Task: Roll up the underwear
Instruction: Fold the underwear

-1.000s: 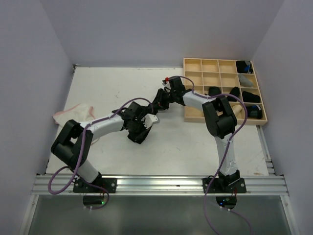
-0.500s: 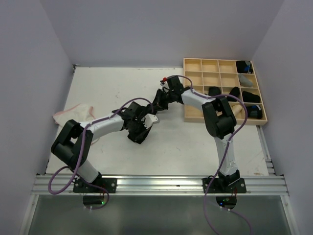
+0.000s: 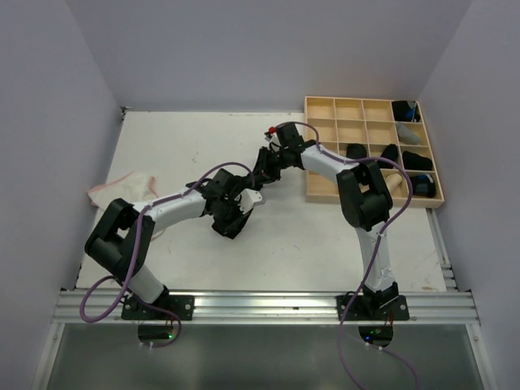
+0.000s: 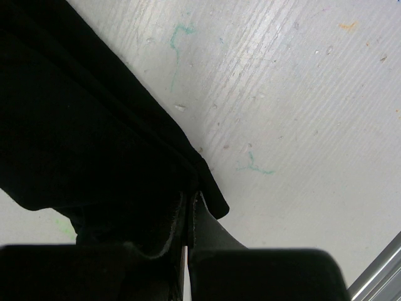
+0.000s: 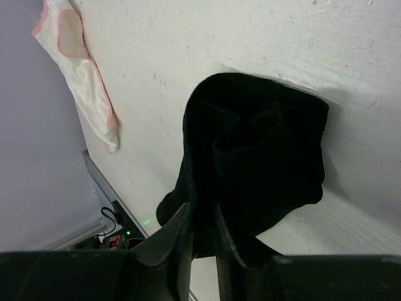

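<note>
Left gripper [image 4: 190, 202]: jaws pressed together on the edge of the black brief [image 5: 257, 157]. I see the cloth pinched right at the tips in the left wrist view.

Right gripper [image 5: 199, 216]: narrow gap with black cloth lying in it. I cannot tell whether it is clamping or only straddling.

The black brief is mid-table [image 3: 187, 146], between the two grippers and left of the tray [image 3: 349, 99]. From the right wrist it looks bunched into a loose curl at the far end, lying on the surface. From above it is mostly hidden among the black fingers.

The pale brief [image 3: 122, 185], pink-edged, lies flat at the table's left edge, well apart from the black one.

The tray holds dark rolls [image 3: 355, 151] in several right-hand compartments. I cannot count them reliably.
</note>
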Available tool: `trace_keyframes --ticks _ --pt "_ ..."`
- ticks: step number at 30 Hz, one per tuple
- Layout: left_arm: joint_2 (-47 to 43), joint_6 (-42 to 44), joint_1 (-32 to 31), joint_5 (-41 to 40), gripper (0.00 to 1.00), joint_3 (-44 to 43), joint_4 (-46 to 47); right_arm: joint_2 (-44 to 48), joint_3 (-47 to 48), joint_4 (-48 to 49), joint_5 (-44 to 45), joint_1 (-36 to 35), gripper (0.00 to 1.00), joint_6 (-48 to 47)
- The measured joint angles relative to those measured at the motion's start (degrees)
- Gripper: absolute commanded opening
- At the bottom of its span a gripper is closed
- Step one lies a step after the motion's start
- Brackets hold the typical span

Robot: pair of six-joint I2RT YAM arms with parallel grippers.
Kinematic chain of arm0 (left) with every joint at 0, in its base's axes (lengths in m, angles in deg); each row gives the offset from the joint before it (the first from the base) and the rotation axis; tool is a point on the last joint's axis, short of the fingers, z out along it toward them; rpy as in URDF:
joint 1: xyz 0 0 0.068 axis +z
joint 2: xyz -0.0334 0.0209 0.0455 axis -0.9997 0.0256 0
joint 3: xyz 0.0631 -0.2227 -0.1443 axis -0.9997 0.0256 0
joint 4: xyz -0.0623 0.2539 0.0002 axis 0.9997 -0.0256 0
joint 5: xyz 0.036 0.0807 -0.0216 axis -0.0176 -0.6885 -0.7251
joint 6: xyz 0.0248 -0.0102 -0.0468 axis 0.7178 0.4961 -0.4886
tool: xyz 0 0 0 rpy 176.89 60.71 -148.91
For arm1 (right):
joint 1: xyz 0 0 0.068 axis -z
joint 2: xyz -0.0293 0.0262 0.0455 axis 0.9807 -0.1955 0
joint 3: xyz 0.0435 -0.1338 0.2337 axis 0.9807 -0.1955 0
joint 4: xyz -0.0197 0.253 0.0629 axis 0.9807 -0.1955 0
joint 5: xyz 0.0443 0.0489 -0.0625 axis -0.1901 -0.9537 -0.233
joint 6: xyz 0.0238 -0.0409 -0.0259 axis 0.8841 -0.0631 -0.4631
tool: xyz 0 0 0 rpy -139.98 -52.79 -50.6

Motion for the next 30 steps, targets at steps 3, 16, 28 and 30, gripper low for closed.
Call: trace_keyframes --ticks 3,16,28,30 --pt "0.0 0.0 0.0 0.0 0.0 0.0 0.0 0.0 0.0 -0.39 0.07 -0.24 0.05 -0.74" --pt "0.0 -0.02 0.0 0.0 0.0 0.0 0.0 1.86 0.44 -2.78 0.31 -0.55 0.0 -2.78" --pt "-0.02 0.0 0.02 0.0 0.0 0.0 -0.04 3.8 -1.07 -3.34 1.73 1.33 0.0 -4.76" --pt "-0.02 0.0 0.02 0.02 0.0 0.0 -0.04 3.69 -1.62 -3.98 2.56 1.46 0.0 -5.51"
